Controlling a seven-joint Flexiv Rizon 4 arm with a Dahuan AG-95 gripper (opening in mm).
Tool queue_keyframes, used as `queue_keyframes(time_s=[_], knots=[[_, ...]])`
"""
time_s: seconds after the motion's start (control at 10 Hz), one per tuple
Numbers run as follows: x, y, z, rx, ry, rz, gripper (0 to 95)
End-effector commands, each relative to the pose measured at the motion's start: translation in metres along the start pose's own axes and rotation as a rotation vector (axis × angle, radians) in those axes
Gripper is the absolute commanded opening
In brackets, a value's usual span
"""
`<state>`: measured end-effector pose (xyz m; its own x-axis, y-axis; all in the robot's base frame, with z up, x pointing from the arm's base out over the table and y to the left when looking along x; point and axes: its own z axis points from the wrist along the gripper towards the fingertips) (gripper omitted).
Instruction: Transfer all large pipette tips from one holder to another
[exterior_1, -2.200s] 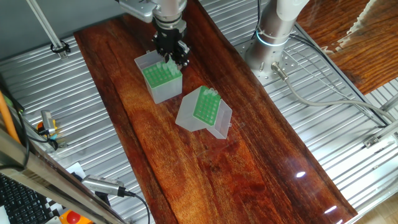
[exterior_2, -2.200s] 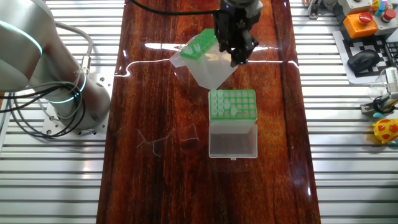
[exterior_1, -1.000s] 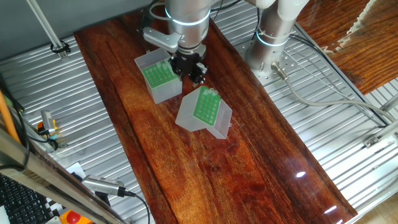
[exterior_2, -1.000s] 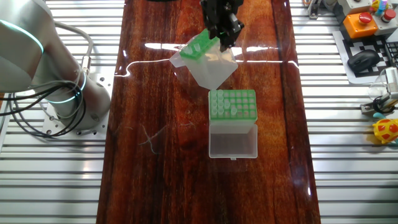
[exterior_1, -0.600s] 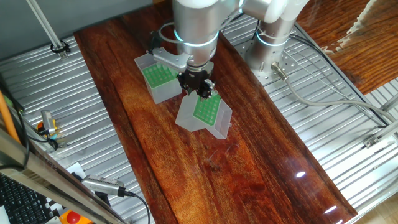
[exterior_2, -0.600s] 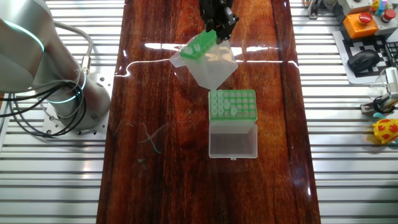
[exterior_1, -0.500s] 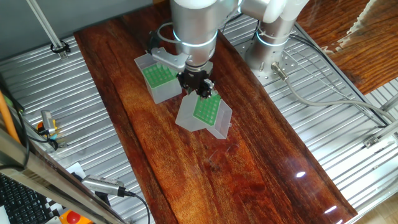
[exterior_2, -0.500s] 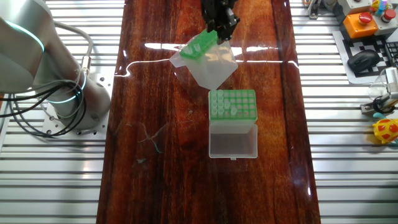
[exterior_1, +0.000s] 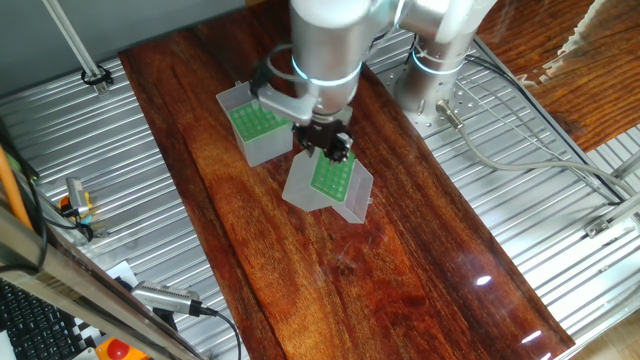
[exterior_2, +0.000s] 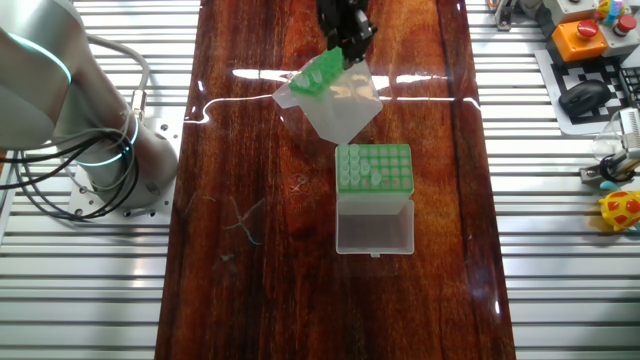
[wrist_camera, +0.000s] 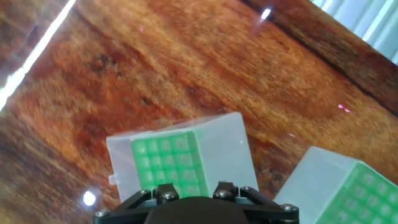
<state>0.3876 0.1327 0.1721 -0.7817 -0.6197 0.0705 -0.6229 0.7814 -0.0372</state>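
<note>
We saw a silvery-grey arm (exterior_1: 325, 40) built of thick, smooth cylindrical segments, with a thin glowing cyan ring around the wrist segment and another around the base column (exterior_1: 445, 40). The base (exterior_2: 95, 165) sat on a bolted grey metal plate, and dark and grey cables trailed from it. The gripper (exterior_1: 328, 143) was black and compact; in the hand view its housing (wrist_camera: 196, 208) looked dark and angular, with silver screw heads along its edge.

Claw (exterior_1: 333, 148) above tilted box (exterior_1: 330, 180), beside upright box (exterior_1: 257, 125).
</note>
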Motion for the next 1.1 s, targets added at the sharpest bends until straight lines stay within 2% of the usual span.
queue_keyframes(time_s=[0.1, 0.6, 0.9, 1.1], knots=[[0.01, 0.002, 0.005, 0.032, 0.02, -0.03, 38.0], [0.034, -0.001, 0.01, 0.072, 0.065, -0.048, 38.0], [0.04, 0.001, 0.013, 0.074, 0.066, -0.027, 38.0], [0.038, 0.0, 0.013, 0.079, 0.061, -0.013, 0.0]])
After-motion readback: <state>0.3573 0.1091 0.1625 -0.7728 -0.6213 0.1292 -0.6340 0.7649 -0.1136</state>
